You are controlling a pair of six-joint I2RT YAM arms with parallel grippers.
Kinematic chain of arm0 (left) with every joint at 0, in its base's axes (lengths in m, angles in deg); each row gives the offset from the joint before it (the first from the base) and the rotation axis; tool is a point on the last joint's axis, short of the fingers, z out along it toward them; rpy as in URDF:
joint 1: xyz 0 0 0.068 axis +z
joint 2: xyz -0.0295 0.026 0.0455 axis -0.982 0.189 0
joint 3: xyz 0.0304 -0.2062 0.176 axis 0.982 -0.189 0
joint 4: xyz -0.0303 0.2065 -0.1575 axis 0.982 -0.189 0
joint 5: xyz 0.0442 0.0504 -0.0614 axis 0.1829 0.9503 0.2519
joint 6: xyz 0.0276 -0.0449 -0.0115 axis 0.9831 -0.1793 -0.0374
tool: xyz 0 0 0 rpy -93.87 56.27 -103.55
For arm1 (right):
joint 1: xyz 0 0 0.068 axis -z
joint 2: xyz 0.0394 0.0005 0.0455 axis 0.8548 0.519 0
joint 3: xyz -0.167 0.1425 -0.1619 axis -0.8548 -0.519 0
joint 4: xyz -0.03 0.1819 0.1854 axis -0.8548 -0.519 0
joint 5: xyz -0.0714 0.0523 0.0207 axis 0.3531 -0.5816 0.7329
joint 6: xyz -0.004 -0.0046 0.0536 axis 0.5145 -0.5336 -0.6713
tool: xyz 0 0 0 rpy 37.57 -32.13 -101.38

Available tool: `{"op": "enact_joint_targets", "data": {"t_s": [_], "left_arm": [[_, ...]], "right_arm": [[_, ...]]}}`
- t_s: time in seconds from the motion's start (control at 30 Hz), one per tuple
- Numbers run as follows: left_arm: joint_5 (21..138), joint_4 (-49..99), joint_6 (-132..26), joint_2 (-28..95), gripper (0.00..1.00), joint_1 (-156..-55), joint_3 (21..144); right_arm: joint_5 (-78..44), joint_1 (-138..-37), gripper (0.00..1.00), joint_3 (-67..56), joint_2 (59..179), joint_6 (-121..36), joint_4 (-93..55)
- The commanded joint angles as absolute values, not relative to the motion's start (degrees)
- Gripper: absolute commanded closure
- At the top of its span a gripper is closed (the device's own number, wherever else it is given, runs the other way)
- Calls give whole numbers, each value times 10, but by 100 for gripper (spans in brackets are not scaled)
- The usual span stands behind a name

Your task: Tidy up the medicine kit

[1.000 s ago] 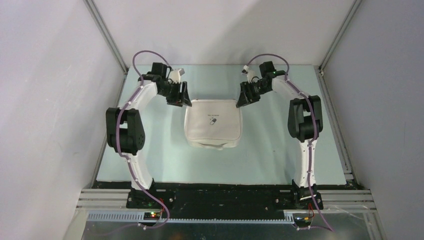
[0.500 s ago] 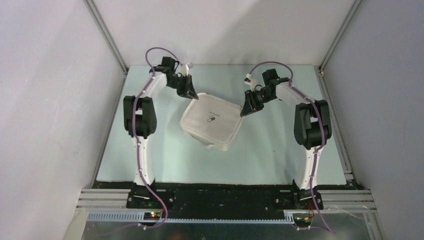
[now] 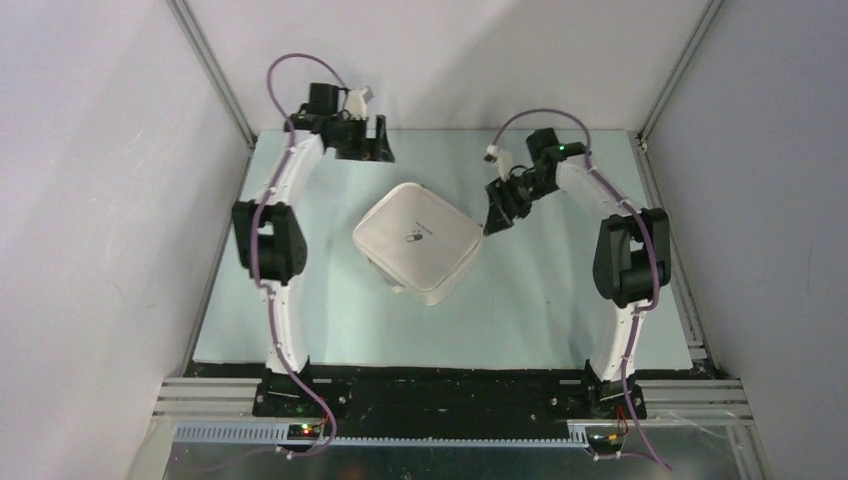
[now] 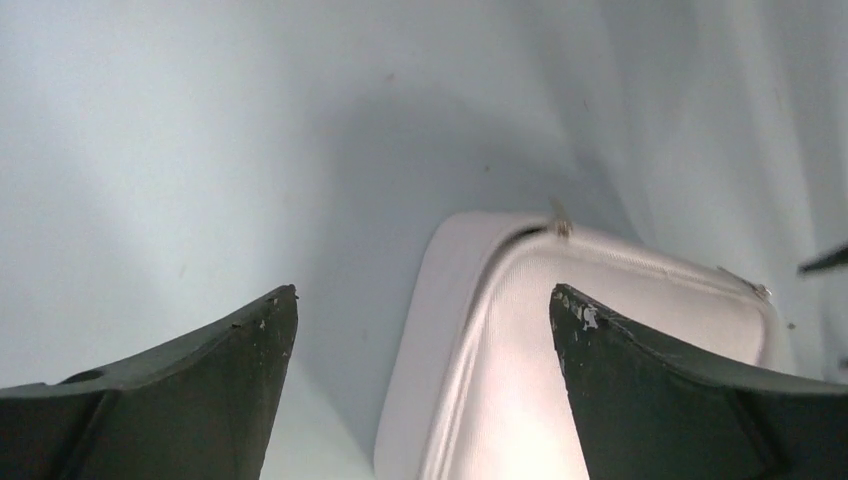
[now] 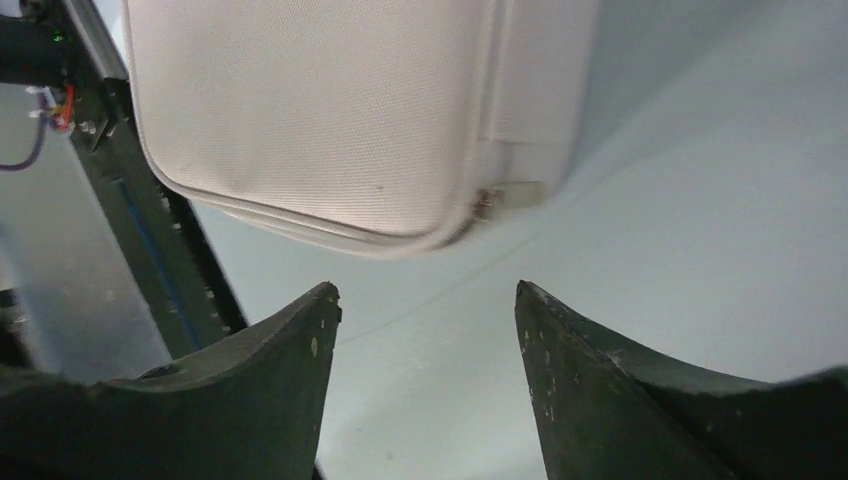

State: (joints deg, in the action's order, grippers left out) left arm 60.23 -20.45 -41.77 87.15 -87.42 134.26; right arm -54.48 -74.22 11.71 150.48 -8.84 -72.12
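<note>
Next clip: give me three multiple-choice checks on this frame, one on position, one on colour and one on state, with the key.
1. Where does the case lie on the table?
A. around the middle
B. against the left wall
C. at the near edge

2. What colour is the case?
A. black
B. white
C. red

3. How is the left gripper?
A. shut on the case
B. shut on nothing
C. open, holding nothing

Key:
1 A: the overhead view shows it mid-table, with bare surface on every side.
2 B: its fabric is white in all three views.
3 C: its wrist view shows the fingers spread wide, with nothing gripped between them.
</note>
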Motion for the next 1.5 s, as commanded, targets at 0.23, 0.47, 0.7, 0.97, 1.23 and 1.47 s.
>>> {"op": "enact_joint_targets", "data": {"t_s": [0.23,0.47,0.7,0.97,1.23,1.47], "left_arm": [[486,-194,-477,568,9,-822,974],[463,-212,-411,535,11,-821,859],[453,-213,-383,614,11,-843,855],[476,-224,-383,676,12,-841,928],[490,-226,-378,689,13,-832,951],[497,-230,-360,678,13,-832,936]], "right_arm": [[-522,-704,30,294,1551,498,-930],[-486,-743,33,292,1585,604,-887],[-479,-783,35,294,1612,646,-891],[-461,-804,54,255,1602,645,-852],[-469,-807,56,187,1575,637,-780],[-491,-813,60,241,1602,674,-821]]}}
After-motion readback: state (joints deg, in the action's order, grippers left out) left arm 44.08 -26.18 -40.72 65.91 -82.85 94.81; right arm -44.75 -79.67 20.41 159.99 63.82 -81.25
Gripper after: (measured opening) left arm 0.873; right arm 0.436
